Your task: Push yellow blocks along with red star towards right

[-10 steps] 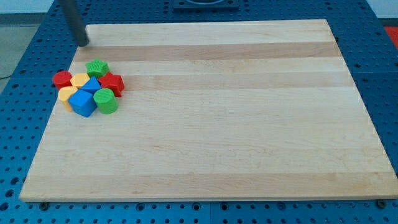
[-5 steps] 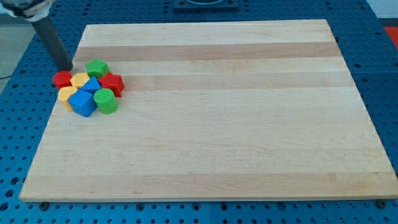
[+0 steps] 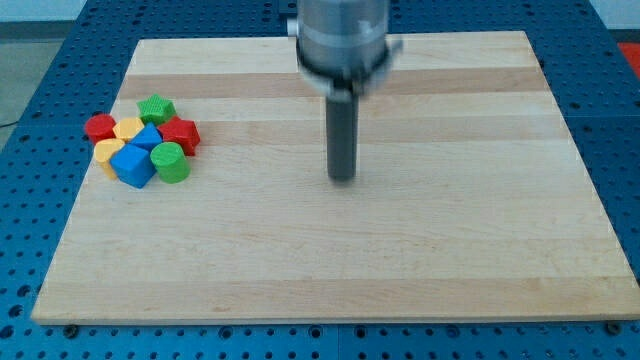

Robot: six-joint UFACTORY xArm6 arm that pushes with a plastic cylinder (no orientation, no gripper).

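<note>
A tight cluster of blocks sits at the board's left side. It holds a red star, a yellow block, a second yellow block, a red round block, a green star-like block, a green cylinder, and two blue blocks, one larger and one in the middle. My tip stands near the board's middle, far to the right of the cluster and touching no block. The rod is motion-blurred.
The wooden board lies on a blue perforated table. The cluster lies close to the board's left edge.
The rod has swept from the board's upper left, beside the red round block, to the middle of the board. The blocks have not moved.
</note>
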